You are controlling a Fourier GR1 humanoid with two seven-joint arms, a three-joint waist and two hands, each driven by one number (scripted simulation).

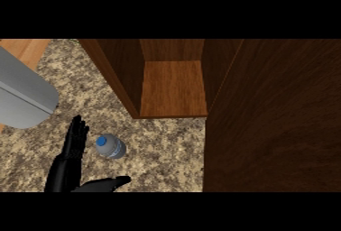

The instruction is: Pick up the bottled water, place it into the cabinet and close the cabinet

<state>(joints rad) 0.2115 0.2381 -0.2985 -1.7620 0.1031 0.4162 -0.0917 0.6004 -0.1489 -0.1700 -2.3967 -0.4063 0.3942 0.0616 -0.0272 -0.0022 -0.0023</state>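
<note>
The water bottle (pixel 110 146), clear with a blue cap, stands on the speckled counter (pixel 166 153) in front of and to the left of the cabinet. My left hand (pixel 70 158) is open at the lower left. Its straight fingers (pixel 77 133) rise just left of the bottle and its thumb (pixel 106 183) points right below it, so the bottle sits in the gap, untouched as far as I can see. The dark wooden cabinet (pixel 117 72) is open, showing a lighter bare shelf floor (pixel 173 88). Its door (pixel 273 117) swings out over the right side. My right hand does not show.
A grey rounded object (pixel 23 97) lies at the left edge of the counter. A light wooden surface (pixel 26 47) shows at the top left. The open door covers the counter's right part.
</note>
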